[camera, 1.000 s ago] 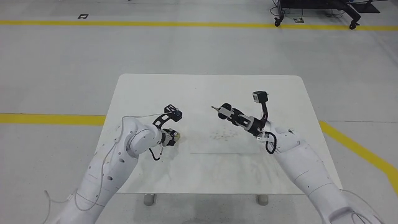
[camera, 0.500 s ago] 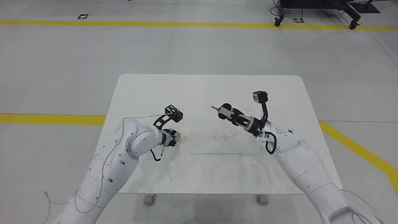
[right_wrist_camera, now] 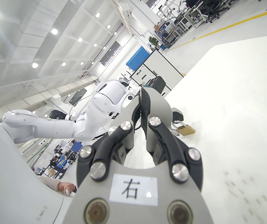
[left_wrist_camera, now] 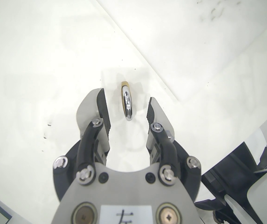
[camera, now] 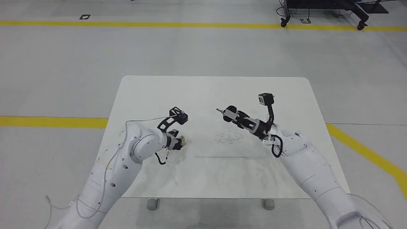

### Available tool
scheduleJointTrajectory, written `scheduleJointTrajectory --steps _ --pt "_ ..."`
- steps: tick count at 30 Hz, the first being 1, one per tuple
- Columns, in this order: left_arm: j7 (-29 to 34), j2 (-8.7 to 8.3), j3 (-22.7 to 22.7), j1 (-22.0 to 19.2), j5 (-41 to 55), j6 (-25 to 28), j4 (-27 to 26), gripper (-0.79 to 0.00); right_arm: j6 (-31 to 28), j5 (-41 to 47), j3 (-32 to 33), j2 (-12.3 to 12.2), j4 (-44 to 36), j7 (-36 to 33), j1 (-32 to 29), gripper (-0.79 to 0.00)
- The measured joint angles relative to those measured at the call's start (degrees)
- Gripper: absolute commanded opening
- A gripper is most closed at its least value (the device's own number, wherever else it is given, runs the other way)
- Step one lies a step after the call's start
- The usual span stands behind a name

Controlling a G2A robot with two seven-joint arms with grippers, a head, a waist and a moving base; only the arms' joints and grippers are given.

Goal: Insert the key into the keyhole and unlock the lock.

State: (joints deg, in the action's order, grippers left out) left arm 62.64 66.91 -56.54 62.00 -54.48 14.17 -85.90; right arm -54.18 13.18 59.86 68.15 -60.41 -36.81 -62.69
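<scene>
Left wrist view: spread left jaws astride the brass padlock (left_wrist_camera: 127,102) on the surface (left_wrist_camera: 42,47), likely to steady it; pinched right jaws on the key (camera: 219,109), aloft, awaiting insertion.

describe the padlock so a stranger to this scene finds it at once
On the white table, find the robot's left claw, standing open. The brass-bodied padlock with a silver shackle lies between its fingers, not gripped; its gold and chrome stand out against the white top and grey claw.
</scene>
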Motion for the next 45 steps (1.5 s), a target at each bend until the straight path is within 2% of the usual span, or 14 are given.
scheduleJointTrajectory --steps 1,14,21,27,29,31,36,40,45 --pt "-0.3 0.0 0.0 0.0 -0.1 -0.2 -0.1 -0.785 0.0 0.0 0.0 0.0 0.0 0.0 0.0 -0.785" --pt "0.7 0.23 1.5 -0.7 -1.0 -1.3 0.2 -0.785 0.0 0.0 0.0 0.0 0.0 0.0 0.0 -0.785" --pt "-4.3 -0.07 0.4 0.1 -4.8 -2.5 -2.1 -0.785 0.0 0.0 0.0 0.0 0.0 0.0 0.0 -0.785" --pt "-4.5 -0.05 0.3 0.3 -4.2 -2.6 -2.1 -0.785 0.0 0.0 0.0 0.0 0.0 0.0 0.0 -0.785" --pt "-7.3 0.02 -1.1 1.2 -1.4 -3.3 -1.7 -0.785 0.0 0.0 0.0 0.0 0.0 0.0 0.0 -0.785" --pt "-13.6 0.22 -3.4 2.7 5.7 -3.5 -0.5 -0.785 0.0 0.0 0.0 0.0 0.0 0.0 0.0 -0.785" --pt "-24.3 1.19 -6.9 3.9 27.4 1.7 5.4 -0.785 0.4 -2.8 0.5 0.1 -3.3 4.3 -1.6 -0.785" --pt "-26.9 1.96 -6.4 2.6 37.9 6.0 9.3 -0.785 0.9 -4.1 -0.4 0.8 -4.3 8.3 -1.9 -0.785" --pt "-26.8 1.97 -6.2 2.4 37.6 6.4 9.4 -0.785 1.4 -4.7 -0.5 0.9 -4.3 9.0 -1.7 -0.785"
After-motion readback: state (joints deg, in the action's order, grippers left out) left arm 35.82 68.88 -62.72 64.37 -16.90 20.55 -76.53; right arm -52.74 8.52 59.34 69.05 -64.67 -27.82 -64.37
